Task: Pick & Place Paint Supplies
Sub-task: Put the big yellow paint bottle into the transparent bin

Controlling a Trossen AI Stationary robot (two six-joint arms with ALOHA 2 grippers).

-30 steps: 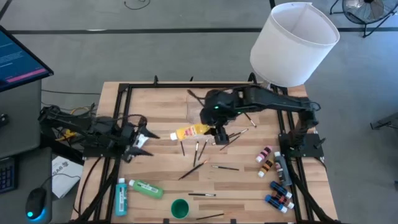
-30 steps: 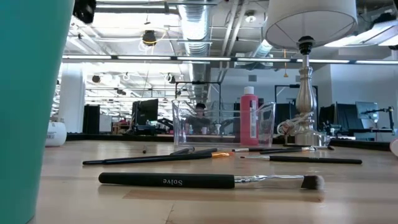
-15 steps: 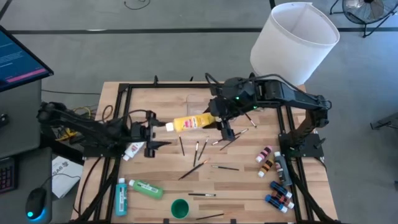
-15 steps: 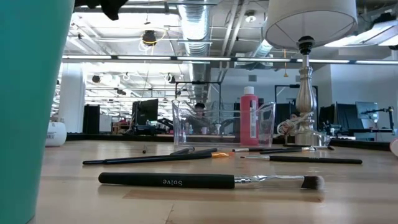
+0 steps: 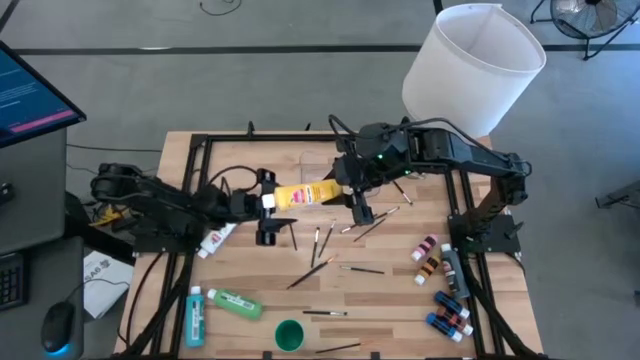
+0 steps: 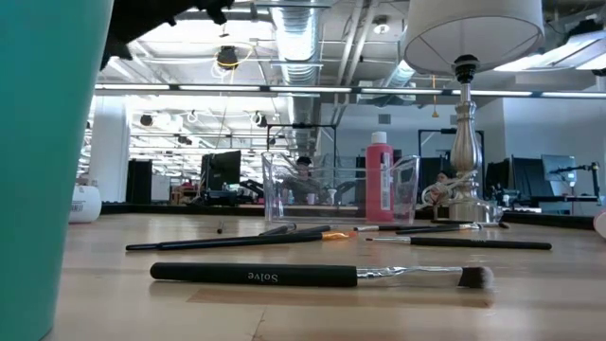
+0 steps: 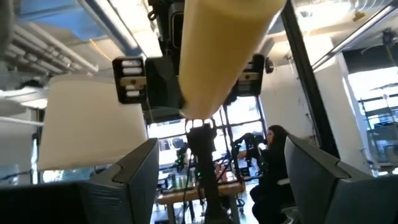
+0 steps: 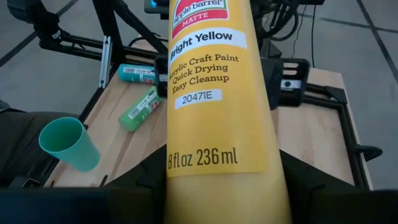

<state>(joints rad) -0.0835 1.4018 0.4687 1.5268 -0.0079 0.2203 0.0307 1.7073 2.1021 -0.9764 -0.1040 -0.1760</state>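
A yellow paint bottle [image 5: 310,193] with a white cap hangs over the middle of the table, with my right gripper [image 5: 347,188] shut on it. My left gripper [image 5: 266,207] stands open at the bottle's cap end [image 5: 269,200]. In the left wrist view its fingers [image 7: 127,180] point upward below the bottle [image 7: 217,56] and are apart from it. Thin dark-handled brushes [image 5: 322,245] lie scattered on the wood. A green bottle [image 5: 236,303] and a teal one [image 5: 195,314] lie at the near left. My right gripper pinches the yellow bottle's bottom end [image 8: 219,186] between its two fingers [image 8: 144,180]. The fingers come from the table's right, slanting down, and lie along the bottle. The bottle is lifted clear of the table, nearly level, with its cap toward the table's left.
Several small bottles [image 5: 442,290] lie at the right edge. A green cup [image 5: 289,335] stands near the front, and a white tube [image 5: 214,239] lies by the left arm. A clear tray [image 6: 341,189] with a red bottle [image 6: 380,175] stands at the back, beside a big white lampshade [image 5: 475,68].
My right gripper has risen a little and lifted the yellow bottle clear of the table, then held it still. My left gripper has gone toward the table's right edge, up to the bottle's cap end, and has tipped upward, staying open.
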